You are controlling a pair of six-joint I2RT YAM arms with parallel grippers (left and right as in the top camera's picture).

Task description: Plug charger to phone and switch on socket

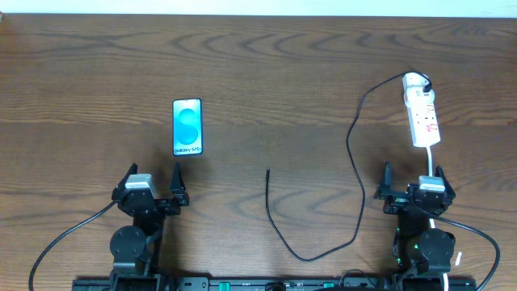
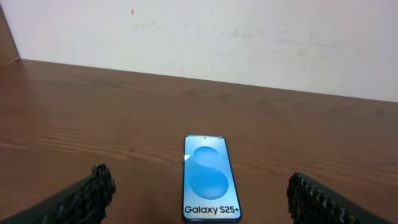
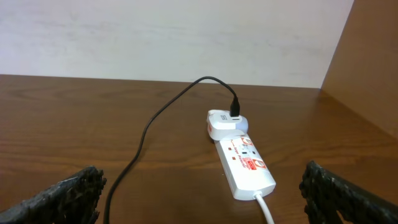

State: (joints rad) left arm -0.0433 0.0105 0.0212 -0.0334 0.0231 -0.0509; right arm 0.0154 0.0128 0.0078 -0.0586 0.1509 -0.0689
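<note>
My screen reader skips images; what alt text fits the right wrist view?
A white power strip lies on a wooden table, a white adapter plugged into its far end and a thin black cable curving toward the camera. The right gripper, open, frames the bottom corners.

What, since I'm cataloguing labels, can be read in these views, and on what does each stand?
"Galaxy S25+": in dark letters at the bottom of the blue screen of the phone.
Red print on the socket: too small and blurred to read.
No other text or signs are visible.
</note>
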